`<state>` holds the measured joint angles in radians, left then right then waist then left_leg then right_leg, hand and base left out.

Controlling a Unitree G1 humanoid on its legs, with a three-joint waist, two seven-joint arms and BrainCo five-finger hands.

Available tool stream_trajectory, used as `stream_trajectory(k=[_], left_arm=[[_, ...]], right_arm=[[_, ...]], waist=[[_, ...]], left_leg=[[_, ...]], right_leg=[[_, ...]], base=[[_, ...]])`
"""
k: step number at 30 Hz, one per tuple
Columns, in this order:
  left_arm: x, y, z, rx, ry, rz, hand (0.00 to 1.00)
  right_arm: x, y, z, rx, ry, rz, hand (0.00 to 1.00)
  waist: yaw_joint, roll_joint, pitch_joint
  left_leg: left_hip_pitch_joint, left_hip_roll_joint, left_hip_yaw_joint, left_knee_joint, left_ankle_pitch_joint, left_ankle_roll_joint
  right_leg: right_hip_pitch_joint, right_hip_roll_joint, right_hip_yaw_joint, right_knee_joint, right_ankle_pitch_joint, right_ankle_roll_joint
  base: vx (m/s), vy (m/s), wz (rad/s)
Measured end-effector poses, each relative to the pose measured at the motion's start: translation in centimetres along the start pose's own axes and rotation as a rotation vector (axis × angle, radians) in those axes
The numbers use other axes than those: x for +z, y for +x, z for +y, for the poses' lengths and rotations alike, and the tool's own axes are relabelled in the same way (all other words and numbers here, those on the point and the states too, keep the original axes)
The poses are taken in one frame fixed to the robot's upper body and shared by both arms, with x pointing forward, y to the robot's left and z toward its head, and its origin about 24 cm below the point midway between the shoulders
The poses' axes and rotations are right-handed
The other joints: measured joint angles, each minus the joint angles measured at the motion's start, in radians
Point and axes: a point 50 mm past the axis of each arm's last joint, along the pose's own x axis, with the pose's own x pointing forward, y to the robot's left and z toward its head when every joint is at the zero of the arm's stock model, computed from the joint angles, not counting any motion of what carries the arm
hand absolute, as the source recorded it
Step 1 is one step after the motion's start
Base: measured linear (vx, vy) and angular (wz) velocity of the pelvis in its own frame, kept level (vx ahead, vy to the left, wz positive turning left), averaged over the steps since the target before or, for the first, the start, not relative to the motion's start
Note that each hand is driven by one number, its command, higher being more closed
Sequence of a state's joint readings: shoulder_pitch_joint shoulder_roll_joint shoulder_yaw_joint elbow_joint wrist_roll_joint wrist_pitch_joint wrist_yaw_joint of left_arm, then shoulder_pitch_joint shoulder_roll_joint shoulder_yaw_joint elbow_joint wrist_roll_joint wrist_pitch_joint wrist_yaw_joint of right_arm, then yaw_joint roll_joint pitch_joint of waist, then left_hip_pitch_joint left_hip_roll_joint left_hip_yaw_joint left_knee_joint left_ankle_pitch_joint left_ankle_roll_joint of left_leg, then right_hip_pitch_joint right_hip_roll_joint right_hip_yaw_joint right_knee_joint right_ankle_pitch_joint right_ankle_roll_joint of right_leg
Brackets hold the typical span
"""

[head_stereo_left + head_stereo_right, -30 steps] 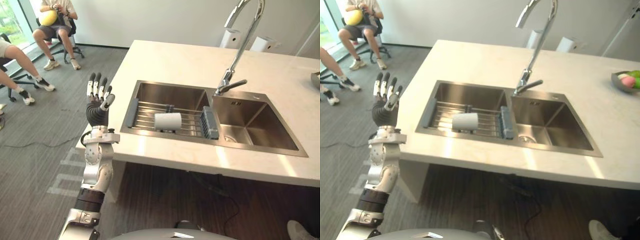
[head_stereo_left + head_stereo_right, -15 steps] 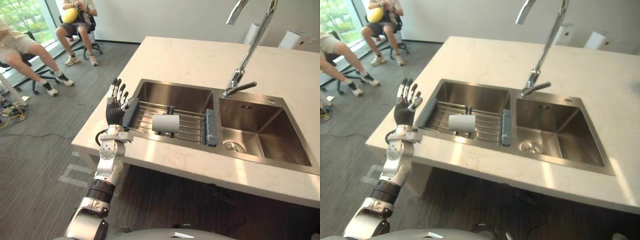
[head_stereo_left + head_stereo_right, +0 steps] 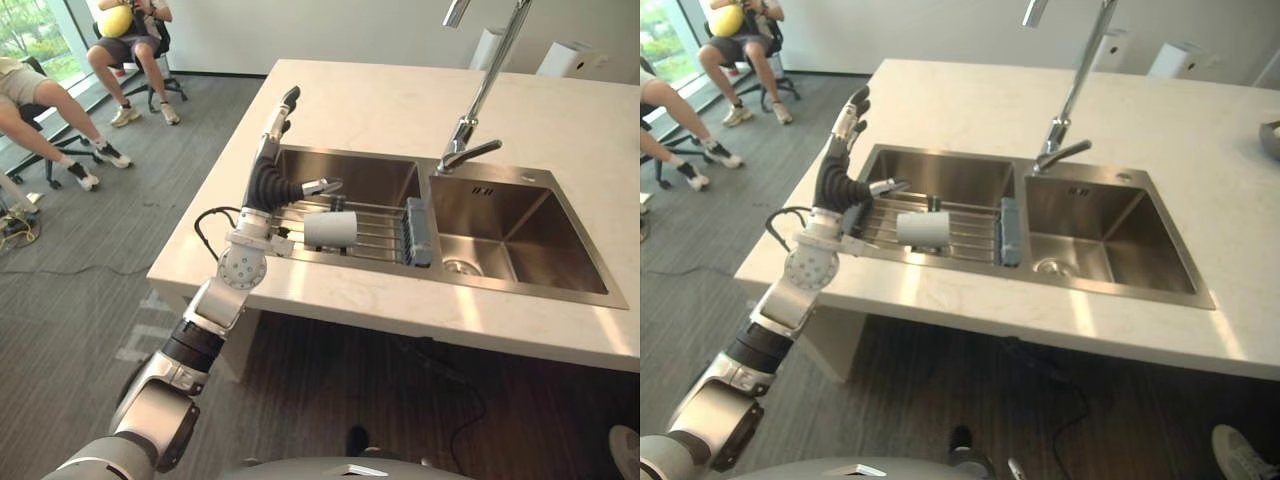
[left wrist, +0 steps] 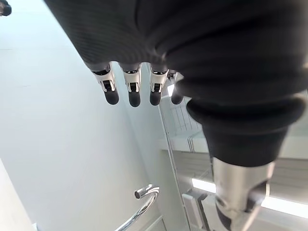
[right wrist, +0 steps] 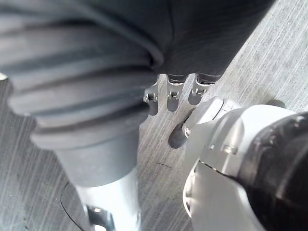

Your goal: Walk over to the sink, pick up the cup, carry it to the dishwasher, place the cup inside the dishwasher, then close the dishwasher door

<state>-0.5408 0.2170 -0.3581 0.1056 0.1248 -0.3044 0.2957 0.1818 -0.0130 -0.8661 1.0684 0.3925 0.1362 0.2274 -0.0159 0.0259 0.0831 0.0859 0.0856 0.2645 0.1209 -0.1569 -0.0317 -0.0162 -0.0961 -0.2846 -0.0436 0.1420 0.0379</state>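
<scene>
Left hand (image 3: 268,186) has swung in over the sink (image 3: 370,178) rim, fingers spread, empty
Cup (image 3: 331,229) lies ungrasped on the rack (image 3: 383,240); carrying, loading, door-closing remain

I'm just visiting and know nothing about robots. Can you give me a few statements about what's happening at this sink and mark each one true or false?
1. The cup lies on its side on the wire rack over the left basin. True.
2. The left hand is gripping the cup. False: it is raised beside the cup with straight fingers and holds nothing.
3. The tap rises from behind the sink, about where the two basins meet. True.
4. The right basin is piled with dishes. False: it holds nothing but its drain.
5. People sit on chairs across the floor from the counter. True.
</scene>
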Motion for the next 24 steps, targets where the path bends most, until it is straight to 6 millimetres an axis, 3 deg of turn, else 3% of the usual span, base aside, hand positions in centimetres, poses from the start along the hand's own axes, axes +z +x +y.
stream_trajectory(k=[5, 9, 13, 17, 24], left_arm=[[0.2, 0.2, -2.4, -0.127, 0.110, 0.034, 0.00], [-2.0, -0.5, -3.1, -0.189, 0.294, 0.155, 0.00], [-3.6, -1.1, -3.0, -0.195, 0.341, 0.242, 0.00], [-4.2, -1.7, -2.2, -0.093, 0.336, 0.273, 0.00], [-3.4, -1.0, 0.9, 0.206, 0.132, 0.220, 0.00]], right_arm=[[0.0, -0.4, -1.2, -0.028, -0.010, -0.025, 0.00], [0.0, -0.5, -1.2, -0.054, -0.016, -0.048, 0.00], [-0.9, -0.4, -0.8, -0.068, -0.045, -0.016, 0.00], [-1.2, -0.2, -0.1, -0.064, -0.068, -0.005, 0.00], [-1.3, -0.1, 0.2, -0.071, -0.106, 0.005, 0.00]], waist=[[-0.020, 0.002, -0.001], [-0.041, 0.008, -0.005], [-0.046, 0.008, -0.005], [-0.047, 0.008, -0.005], [-0.046, 0.007, -0.005]], left_leg=[[-0.003, -0.002, 0.011, -0.005, 0.007, -0.010], [-0.005, -0.001, 0.036, -0.022, 0.012, -0.017], [0.003, 0.000, 0.039, -0.030, 0.015, -0.022], [0.023, 0.002, 0.045, -0.039, 0.012, -0.029], [0.009, 0.003, 0.034, -0.034, 0.014, -0.026]], right_leg=[[-0.008, 0.000, 0.005, -0.003, 0.005, 0.004], [-0.024, 0.009, 0.029, -0.023, 0.017, 0.003], [-0.025, 0.016, 0.033, -0.037, 0.027, -0.002], [-0.015, 0.020, 0.033, -0.044, 0.026, -0.001], [-0.019, 0.019, 0.028, -0.044, 0.026, -0.001]], base=[[0.00, 0.008, -0.03], [0.03, 0.002, -0.17], [0.05, 0.006, -0.06], [0.02, 0.018, -0.04], [-0.01, 0.008, 0.03]])
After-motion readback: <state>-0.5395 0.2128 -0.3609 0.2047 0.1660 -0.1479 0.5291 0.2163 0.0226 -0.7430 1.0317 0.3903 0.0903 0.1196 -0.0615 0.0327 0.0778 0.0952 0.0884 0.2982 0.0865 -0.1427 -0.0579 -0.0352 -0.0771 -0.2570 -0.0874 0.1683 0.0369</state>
